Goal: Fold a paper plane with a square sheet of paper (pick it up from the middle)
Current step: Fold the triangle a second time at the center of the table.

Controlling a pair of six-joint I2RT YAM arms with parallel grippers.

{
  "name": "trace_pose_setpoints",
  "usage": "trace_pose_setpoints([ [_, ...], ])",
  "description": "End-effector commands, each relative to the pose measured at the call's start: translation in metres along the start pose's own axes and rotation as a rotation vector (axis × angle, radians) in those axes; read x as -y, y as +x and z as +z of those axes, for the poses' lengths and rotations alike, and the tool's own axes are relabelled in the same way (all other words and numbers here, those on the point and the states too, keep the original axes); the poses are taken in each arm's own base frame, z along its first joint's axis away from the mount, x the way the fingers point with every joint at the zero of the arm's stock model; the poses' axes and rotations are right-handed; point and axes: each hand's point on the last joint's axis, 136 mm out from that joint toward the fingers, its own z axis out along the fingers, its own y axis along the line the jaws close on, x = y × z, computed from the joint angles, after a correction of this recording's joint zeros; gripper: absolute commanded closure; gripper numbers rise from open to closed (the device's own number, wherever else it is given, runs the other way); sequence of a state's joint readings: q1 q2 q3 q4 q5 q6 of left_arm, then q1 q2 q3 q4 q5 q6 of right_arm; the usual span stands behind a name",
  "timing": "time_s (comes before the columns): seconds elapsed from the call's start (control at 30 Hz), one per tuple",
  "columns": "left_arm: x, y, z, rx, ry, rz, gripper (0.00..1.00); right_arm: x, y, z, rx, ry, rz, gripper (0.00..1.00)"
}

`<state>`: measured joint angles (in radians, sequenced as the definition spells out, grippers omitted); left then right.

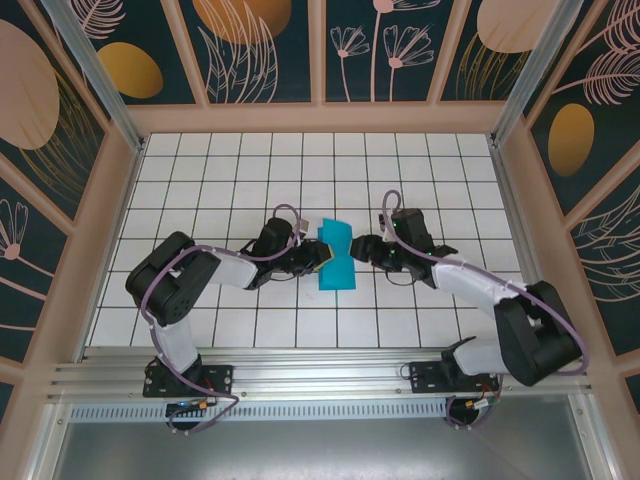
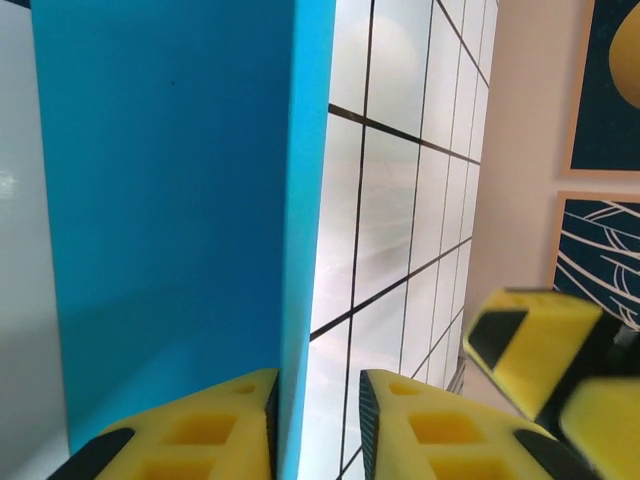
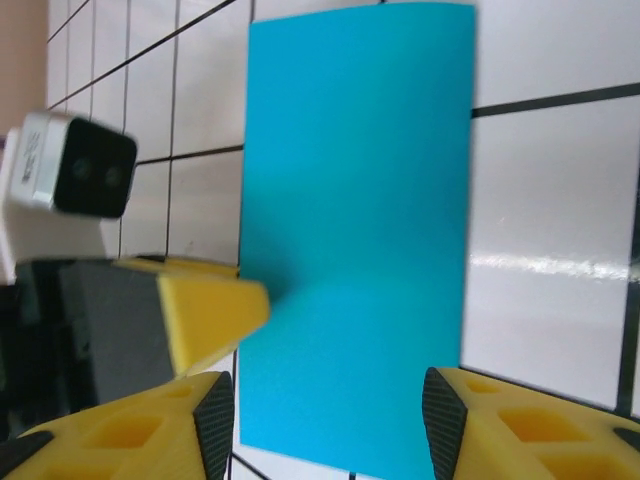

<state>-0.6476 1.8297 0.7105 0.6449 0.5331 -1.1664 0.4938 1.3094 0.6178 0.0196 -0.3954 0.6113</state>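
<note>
Left pincer [image 2: 318, 390] narrow astride halved teal-blue paper sheet [image 2: 180, 200], white tiled bench [image 1: 200, 300] centre; right pincer [image 3: 327, 395] wide; plane folds remain.

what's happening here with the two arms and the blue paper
Two robot arms are working on a teal-blue sheet of paper in the middle of the white tiled table. The sheet is folded into a narrow rectangle and is not yet a plane. The left gripper has one edge of the paper between its jaws, with a gap showing beside the paper. The right gripper is open, its jaws spread about as wide as the paper and not pinching it.
</note>
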Motion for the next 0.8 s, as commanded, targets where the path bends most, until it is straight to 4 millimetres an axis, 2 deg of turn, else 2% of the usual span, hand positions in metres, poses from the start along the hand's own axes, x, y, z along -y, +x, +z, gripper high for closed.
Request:
trace_pose_setpoints([
  [0.0,0.015,0.000,-0.006,0.024,0.040,0.011,0.73,0.000,0.005,-0.007,0.060,0.027,-0.068,0.44],
  [0.17,0.014,0.000,-0.006,0.022,0.036,0.002,0.74,-0.008,0.024,-0.010,0.122,0.035,-0.209,0.43],
  [0.47,0.018,0.002,-0.005,0.001,0.049,0.000,0.73,-0.038,0.064,0.006,0.193,0.151,-0.617,0.39],
  [0.6,0.019,0.003,-0.004,-0.005,0.051,0.004,0.73,-0.043,0.080,0.022,0.178,0.211,-0.804,0.38],
  [0.7,0.020,0.003,-0.004,-0.009,0.054,0.001,0.73,-0.044,0.081,0.033,0.192,0.300,-0.891,0.38],
  [0.77,0.021,0.003,-0.004,-0.009,0.056,0.001,0.73,-0.041,0.076,0.036,0.218,0.380,-0.922,0.38],
])
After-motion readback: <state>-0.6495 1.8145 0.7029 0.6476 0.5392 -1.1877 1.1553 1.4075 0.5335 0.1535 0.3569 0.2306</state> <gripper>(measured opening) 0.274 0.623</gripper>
